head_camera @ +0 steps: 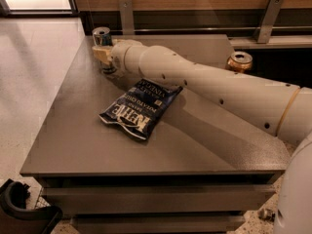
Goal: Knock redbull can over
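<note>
The redbull can (101, 36) stands upright at the table's far left corner; I see its silver top and part of its blue side. My gripper (103, 57) is right in front of the can, at its middle. It touches the can. My white arm (209, 89) reaches to it across the table from the right.
A dark blue chip bag (139, 108) lies flat in the middle of the grey table (87, 145). A wider gold can (240, 61) stands at the far right edge, behind my arm. A wooden wall with metal brackets (126, 13) runs behind the table.
</note>
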Controlling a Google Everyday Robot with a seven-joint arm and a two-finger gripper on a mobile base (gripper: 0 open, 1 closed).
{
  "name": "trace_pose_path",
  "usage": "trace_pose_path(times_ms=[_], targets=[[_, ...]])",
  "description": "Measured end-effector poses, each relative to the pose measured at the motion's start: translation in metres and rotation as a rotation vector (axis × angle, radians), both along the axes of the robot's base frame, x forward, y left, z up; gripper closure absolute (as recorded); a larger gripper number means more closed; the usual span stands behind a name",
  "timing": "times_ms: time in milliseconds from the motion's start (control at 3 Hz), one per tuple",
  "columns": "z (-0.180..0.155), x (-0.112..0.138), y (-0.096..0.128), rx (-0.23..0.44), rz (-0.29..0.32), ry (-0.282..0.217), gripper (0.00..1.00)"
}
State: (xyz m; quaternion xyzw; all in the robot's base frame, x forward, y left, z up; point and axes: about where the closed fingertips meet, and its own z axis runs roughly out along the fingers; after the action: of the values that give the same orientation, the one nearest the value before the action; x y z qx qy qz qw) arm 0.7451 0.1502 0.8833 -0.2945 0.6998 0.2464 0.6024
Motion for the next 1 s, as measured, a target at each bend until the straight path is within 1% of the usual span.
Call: trace_pose_path(times_ms=[333, 1000], targets=[[0.002, -0.002, 0.001, -0.032, 0.025, 0.01, 1.0], [0.013, -0.007, -0.012, -0.201, 0.128, 0.069, 1.0]])
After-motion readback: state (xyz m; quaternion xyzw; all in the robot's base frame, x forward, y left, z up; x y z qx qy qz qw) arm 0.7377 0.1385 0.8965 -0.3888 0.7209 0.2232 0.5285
